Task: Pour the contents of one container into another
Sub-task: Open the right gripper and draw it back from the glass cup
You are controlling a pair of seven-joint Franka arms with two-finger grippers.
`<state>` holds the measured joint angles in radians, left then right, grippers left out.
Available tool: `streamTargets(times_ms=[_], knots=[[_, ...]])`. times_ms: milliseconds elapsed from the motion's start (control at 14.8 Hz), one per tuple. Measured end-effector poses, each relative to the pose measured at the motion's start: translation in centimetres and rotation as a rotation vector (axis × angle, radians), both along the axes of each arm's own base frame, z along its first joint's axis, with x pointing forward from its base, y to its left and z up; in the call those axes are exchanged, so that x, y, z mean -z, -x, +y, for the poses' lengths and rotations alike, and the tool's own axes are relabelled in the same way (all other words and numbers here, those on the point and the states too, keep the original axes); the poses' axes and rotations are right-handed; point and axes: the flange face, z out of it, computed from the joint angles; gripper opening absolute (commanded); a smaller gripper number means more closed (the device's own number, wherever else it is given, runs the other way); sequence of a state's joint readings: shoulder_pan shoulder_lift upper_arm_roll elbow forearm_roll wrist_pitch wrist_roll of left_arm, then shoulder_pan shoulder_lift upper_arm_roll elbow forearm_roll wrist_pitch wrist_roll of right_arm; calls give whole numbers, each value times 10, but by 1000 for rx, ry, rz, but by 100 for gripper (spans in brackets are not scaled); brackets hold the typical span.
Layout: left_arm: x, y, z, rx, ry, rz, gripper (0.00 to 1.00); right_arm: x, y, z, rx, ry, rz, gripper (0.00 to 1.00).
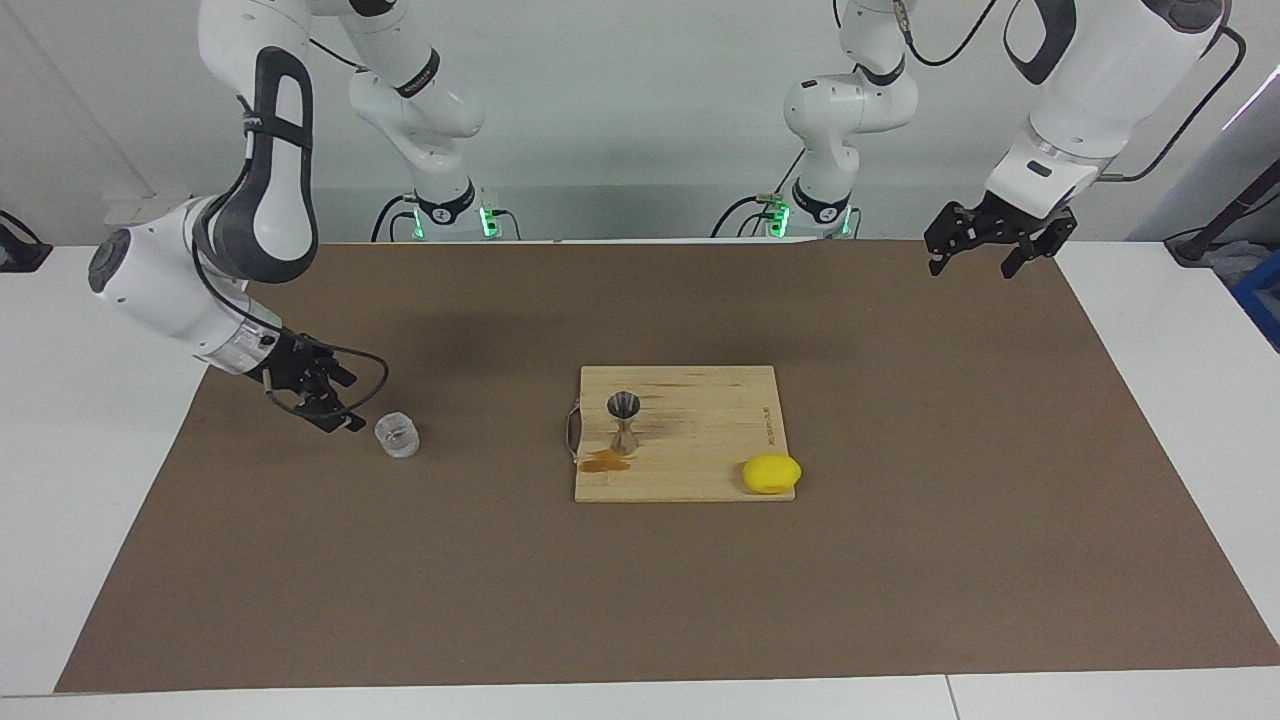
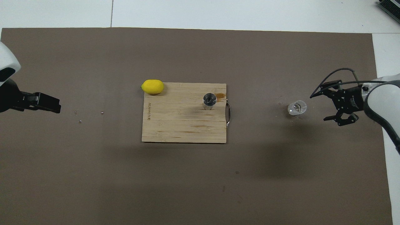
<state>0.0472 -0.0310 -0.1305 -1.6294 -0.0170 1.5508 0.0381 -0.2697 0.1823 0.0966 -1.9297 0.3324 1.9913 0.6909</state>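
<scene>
Right hand (image 1: 322, 399): fingers spread, holding nothing; low over the brown mat toward the right arm's end of the counter, just beside the glass tumbler and clear of it.
Glass tumbler (image 1: 397, 436): upright on the mat, free of any grip, level with the board's handle edge and well apart from it. A trace of dark liquid seems to sit in the bottom; amount too small to tell.
Risk, tumbler: the open fingers are close to its rim. A sideways sweep of the hand could clip it and tip or slide it; faceted glass on a mat would likely roll.
Cutting board (image 1: 700, 470): wooden, at the middle of the counter, metal handle toward the right arm's end.
Spill (image 1: 606, 461): brown patch on the board at the corner by the handle, touching the foot of the jigger.
Metal jigger (image 1: 625, 421): upright on the board near the handle edge, narrow waist, small foot.
Risk, jigger: top-heavy shape on a wet patch; any knock to the board could topple it. The patch suggests part of the pour missed the cup.
Lemon (image 1: 771, 473): on the board's corner toward the left arm's end, overhanging the edge; could roll off if the board is bumped.
Left hand (image 1: 995, 248): fingers spread, empty, raised over the middle of the mat's edge at the left arm's end; waiting.
</scene>
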Motion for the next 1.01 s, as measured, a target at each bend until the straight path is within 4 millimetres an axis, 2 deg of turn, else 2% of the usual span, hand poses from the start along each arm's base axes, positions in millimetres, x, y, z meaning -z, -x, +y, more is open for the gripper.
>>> streamTargets(times_ms=[135, 270, 405, 541, 608, 743, 878, 1014], knots=[[0, 0, 0, 0, 0, 0, 100, -14, 2, 21, -195, 102, -27, 100], [0, 0, 0, 0, 0, 0, 100, -25, 2, 51, -373, 176, -55, 100], [0, 0, 0, 0, 0, 0, 100, -32, 2, 79, -504, 211, -79, 100], [0, 0, 0, 0, 0, 0, 100, -45, 3, 96, -593, 260, -95, 100], [0, 0, 0, 0, 0, 0, 100, -56, 3, 104, -626, 281, -96, 100], [0, 0, 0, 0, 0, 0, 100, -90, 3, 115, -660, 304, -106, 100], [0, 0, 0, 0, 0, 0, 100, -129, 2, 117, -666, 319, -123, 100], [0, 0, 0, 0, 0, 0, 100, -159, 2, 115, -663, 326, -139, 100]])
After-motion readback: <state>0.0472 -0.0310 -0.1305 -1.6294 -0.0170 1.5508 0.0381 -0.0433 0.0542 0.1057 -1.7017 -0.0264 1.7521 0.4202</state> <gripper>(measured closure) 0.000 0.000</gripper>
